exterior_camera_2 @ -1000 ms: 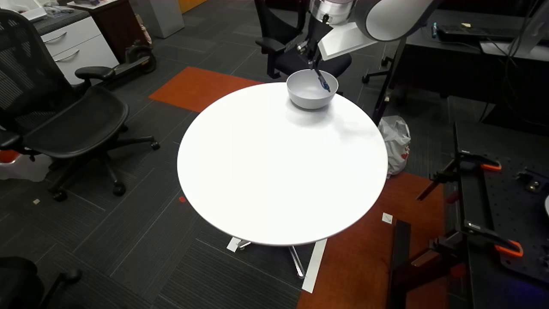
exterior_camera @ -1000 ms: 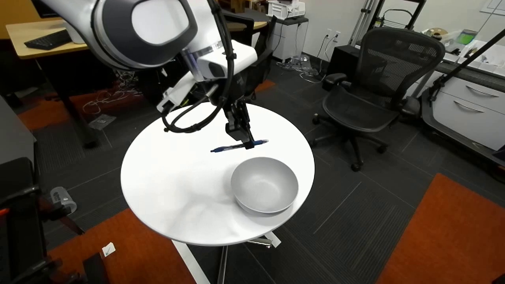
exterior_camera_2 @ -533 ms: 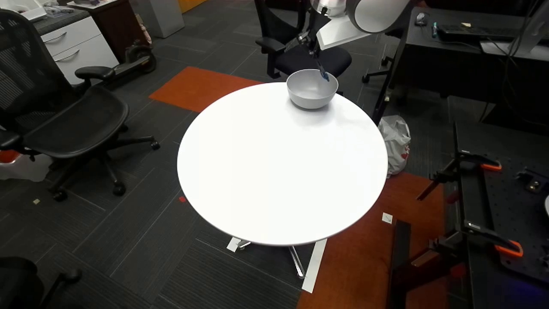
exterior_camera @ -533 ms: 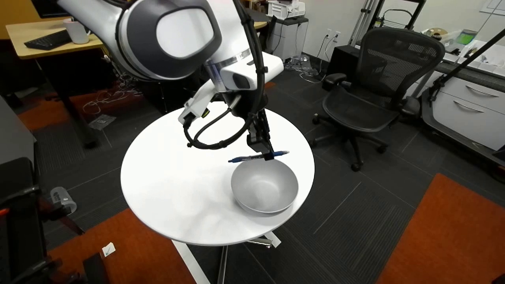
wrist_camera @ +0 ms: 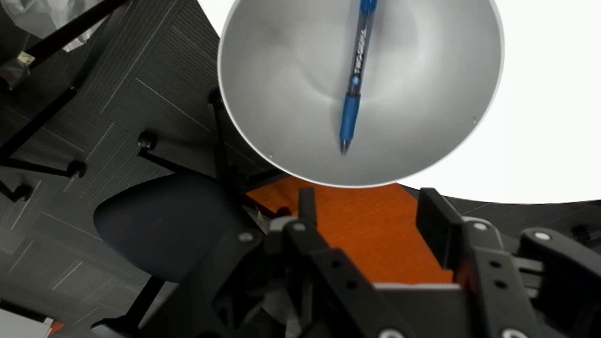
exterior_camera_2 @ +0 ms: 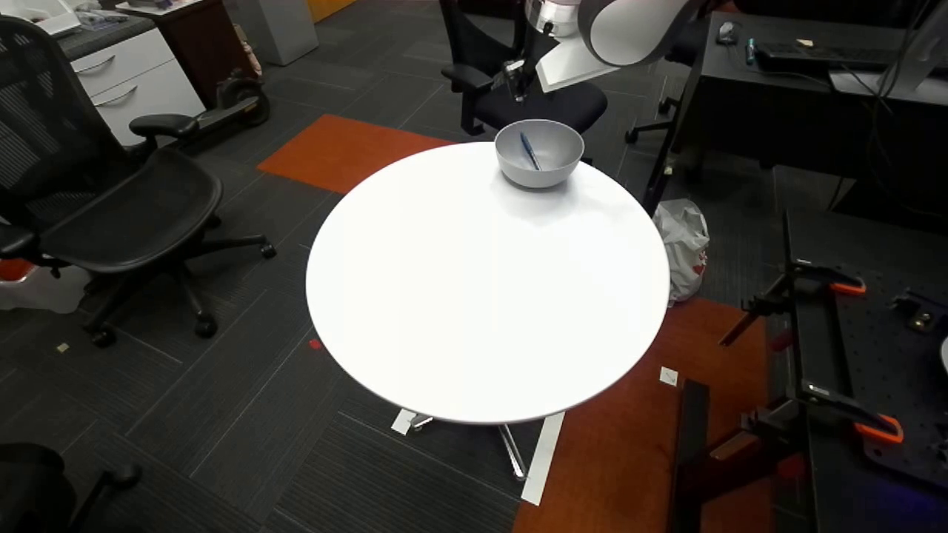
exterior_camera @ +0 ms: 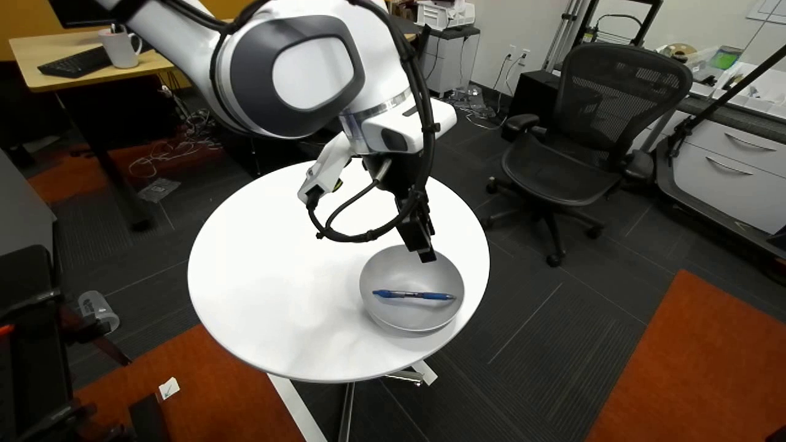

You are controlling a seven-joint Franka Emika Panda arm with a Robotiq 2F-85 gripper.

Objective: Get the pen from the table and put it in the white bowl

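Fingers (wrist_camera: 436, 225) stand apart: they've just let go of the blue ballpoint pen (wrist_camera: 355, 80), now lying inside the pale grey bowl (wrist_camera: 413, 126). Looks done to me.

Pen (wrist_camera: 358, 70) out of the end effector (wrist_camera: 368, 211) (fingers (wrist_camera: 439, 225) now apart) and down inside the white bowl (wrist_camera: 281, 70).

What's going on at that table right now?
A robot arm is on a pen-into-bowl job. Its gripper is open with nothing between the fingers. The blue pen lies inside the whitish-grey bowl, which sits near the edge of the round white table. The placing looks done.
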